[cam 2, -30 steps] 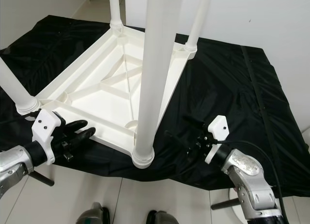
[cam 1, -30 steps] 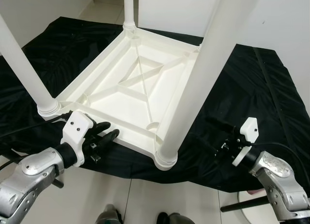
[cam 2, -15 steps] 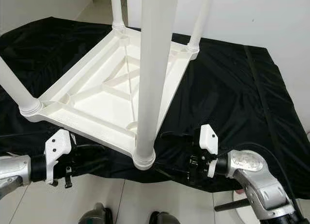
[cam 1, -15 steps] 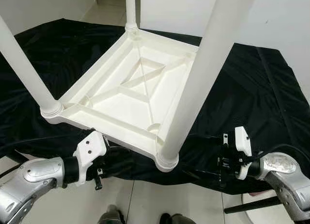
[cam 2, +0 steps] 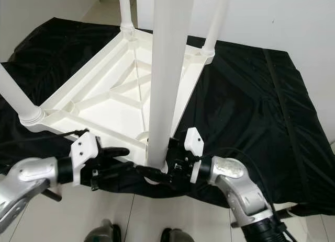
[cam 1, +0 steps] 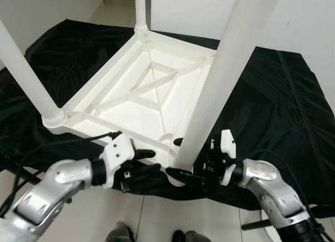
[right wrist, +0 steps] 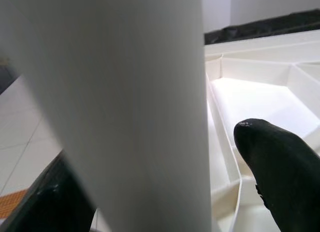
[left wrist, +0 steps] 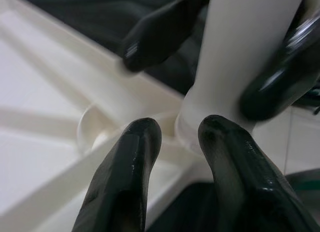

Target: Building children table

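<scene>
With all four legs standing in the upturned tabletop [cam 1: 152, 90] on the black cloth [cam 1: 272, 95], assembly looks nearly finished. Right gripper [cam 1: 180, 163] straddles the near leg [cam 1: 209, 111] with spread fingers; left gripper [cam 1: 149, 161], slightly parted, hovers at its socket, so seating probably remains.
</scene>
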Robot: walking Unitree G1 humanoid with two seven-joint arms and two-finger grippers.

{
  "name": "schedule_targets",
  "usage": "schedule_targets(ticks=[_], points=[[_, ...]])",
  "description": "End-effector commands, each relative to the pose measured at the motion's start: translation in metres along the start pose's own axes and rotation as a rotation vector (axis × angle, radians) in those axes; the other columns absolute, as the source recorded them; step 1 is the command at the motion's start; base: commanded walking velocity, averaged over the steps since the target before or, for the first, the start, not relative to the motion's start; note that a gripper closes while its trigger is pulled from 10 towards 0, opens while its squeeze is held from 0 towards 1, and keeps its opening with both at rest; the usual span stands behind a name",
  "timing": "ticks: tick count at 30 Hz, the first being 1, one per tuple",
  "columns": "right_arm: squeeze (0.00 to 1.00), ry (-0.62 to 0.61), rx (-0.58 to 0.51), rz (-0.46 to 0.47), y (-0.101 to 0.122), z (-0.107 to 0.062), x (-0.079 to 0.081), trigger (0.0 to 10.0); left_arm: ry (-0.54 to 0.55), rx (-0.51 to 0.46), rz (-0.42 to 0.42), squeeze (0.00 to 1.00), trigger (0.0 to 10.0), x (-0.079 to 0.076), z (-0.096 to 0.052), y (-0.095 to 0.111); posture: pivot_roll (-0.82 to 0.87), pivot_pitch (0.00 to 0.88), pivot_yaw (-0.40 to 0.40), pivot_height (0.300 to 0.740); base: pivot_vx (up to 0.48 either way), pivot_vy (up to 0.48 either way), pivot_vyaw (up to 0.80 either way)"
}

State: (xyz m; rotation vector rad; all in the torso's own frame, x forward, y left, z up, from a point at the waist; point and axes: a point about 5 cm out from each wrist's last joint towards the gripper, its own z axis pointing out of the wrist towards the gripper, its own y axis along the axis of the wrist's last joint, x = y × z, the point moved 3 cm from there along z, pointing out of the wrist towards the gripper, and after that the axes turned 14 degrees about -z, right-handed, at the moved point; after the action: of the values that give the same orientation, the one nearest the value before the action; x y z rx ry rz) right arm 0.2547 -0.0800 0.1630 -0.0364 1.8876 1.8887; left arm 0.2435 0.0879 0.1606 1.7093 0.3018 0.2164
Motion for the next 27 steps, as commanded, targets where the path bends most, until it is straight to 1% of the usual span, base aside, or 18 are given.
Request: schedule_targets(ticks=[1,2,3,5,6,8,9,11,14,16,18,21,22,23,24,25,26,27], points=[[0.00,-0.017,0.013,-0.007,-0.002,-0.001,-0.002,10.0,0.002,0.018,0.006,0.00,10.0,0.000,0.000,-0.004,0.17,0.119,-0.039,0.740,0.000,0.000,0.00],[0.00,-0.072,0.008,-0.009,-0.003,0.000,-0.007,10.0,0.026,-0.008,0.005,0.00,10.0,0.004,0.006,-0.001,0.17,0.117,-0.038,0.740,0.000,0.000,0.00],[0.00,-0.072,0.008,-0.009,-0.003,0.000,-0.007,10.0,0.026,-0.008,0.005,0.00,10.0,0.004,0.006,-0.001,0.17,0.117,-0.038,0.740,0.000,0.000,0.00],[0.00,-0.193,0.015,0.000,-0.006,-0.007,-0.019,10.0,0.082,-0.060,-0.004,0.00,10.0,0.012,0.015,0.005,0.16,0.110,-0.037,0.740,0.000,0.000,0.00],[0.00,-0.193,0.015,0.000,-0.006,-0.007,-0.019,10.0,0.082,-0.060,-0.004,0.00,10.0,0.012,0.015,0.005,0.16,0.110,-0.037,0.740,0.000,0.000,0.00],[0.00,-0.268,0.030,0.009,-0.009,-0.018,-0.027,10.0,0.120,-0.101,-0.021,0.00,10.0,0.016,0.019,0.008,0.16,0.108,-0.035,0.740,0.000,0.000,0.00],[0.00,-0.268,0.030,0.009,-0.009,-0.018,-0.027,10.0,0.120,-0.101,-0.021,0.00,10.0,0.016,0.019,0.008,0.16,0.108,-0.035,0.740,0.000,0.000,0.00],[0.00,-0.320,0.058,0.004,-0.012,-0.031,-0.031,10.0,0.146,-0.127,-0.035,0.00,10.0,0.019,0.021,0.009,0.14,0.108,-0.032,0.740,0.000,0.000,0.00],[0.00,-0.320,0.058,0.004,-0.012,-0.031,-0.031,10.0,0.146,-0.127,-0.035,0.00,10.0,0.019,0.021,0.009,0.14,0.108,-0.032,0.740,0.000,0.000,0.00],[0.00,-0.389,0.111,-0.001,-0.022,-0.049,-0.038,10.0,0.174,-0.150,-0.052,0.00,10.0,0.024,0.023,0.010,0.13,0.109,-0.030,0.740,0.000,0.000,0.00],[0.00,-0.389,0.111,-0.001,-0.022,-0.049,-0.038,10.0,0.174,-0.150,-0.052,0.00,10.0,0.024,0.023,0.010,0.13,0.109,-0.030,0.740,0.000,0.000,0.00],[0.00,-0.478,0.188,-0.005,-0.036,-0.073,-0.051,10.0,0.234,-0.144,-0.046,0.00,10.0,0.034,0.024,0.004,0.13,0.108,-0.034,0.740,0.000,0.000,0.00],[0.00,-0.478,0.188,-0.005,-0.036,-0.073,-0.051,10.0,0.234,-0.144,-0.046,0.00,10.0,0.034,0.024,0.004,0.13,0.108,-0.034,0.740,0.000,0.000,0.00],[0.00,-0.513,0.207,-0.002,-0.040,-0.080,-0.055,10.0,0.260,-0.141,-0.052,0.00,10.0,0.038,0.023,0.001,0.13,0.107,-0.038,0.740,0.000,0.000,0.00],[0.00,-0.513,0.207,-0.002,-0.040,-0.080,-0.055,10.0,0.260,-0.141,-0.052,0.00,10.0,0.038,0.023,0.001,0.13,0.107,-0.038,0.740,0.000,0.000,0.00],[0.00,-0.543,0.219,0.000,-0.042,-0.086,-0.059,10.0,0.287,-0.140,-0.054,0.00,10.0,0.043,0.021,-0.001,0.12,0.102,-0.035,0.740,0.000,0.000,0.00],[0.00,-0.543,0.219,0.000,-0.042,-0.086,-0.059,10.0,0.287,-0.140,-0.054,0.00,10.0,0.043,0.021,-0.001,0.12,0.102,-0.035,0.740,0.000,0.000,0.00],[0.00,-0.566,0.226,0.006,-0.044,-0.090,-0.060,10.0,0.303,-0.140,-0.055,0.00,10.0,0.046,0.020,-0.003,0.12,0.098,-0.031,0.740,0.000,0.000,0.00]])
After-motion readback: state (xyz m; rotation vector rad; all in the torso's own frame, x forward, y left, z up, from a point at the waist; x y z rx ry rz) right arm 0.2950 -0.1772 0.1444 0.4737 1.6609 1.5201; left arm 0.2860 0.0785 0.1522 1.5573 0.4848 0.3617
